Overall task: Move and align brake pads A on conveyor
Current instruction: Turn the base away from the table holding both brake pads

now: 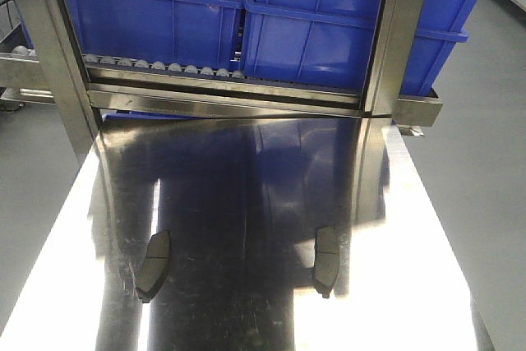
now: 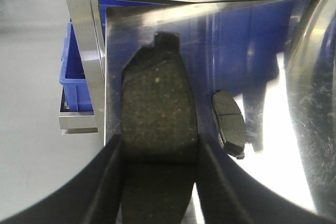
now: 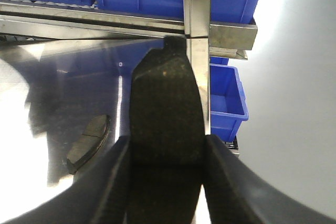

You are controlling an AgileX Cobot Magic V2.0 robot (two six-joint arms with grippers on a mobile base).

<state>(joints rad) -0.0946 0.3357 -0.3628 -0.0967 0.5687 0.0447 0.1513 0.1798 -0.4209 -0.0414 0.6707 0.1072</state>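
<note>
A brake pad A (image 2: 157, 108) is clamped across its width in the left gripper (image 2: 160, 145), and a second held pad (image 3: 165, 108) likewise in the right gripper (image 3: 168, 141). Each long axis is pointed straight ahead, tab leading, toward the blue bins (image 1: 312, 30). One loose pad (image 1: 154, 265) and the other loose pad (image 1: 326, 259) are laid flat on the steel worktop (image 1: 246, 170), well apart, lengthwise roughly parallel. The conveyor is shown under the blue bins, but its direction of travel cannot be told.
</note>
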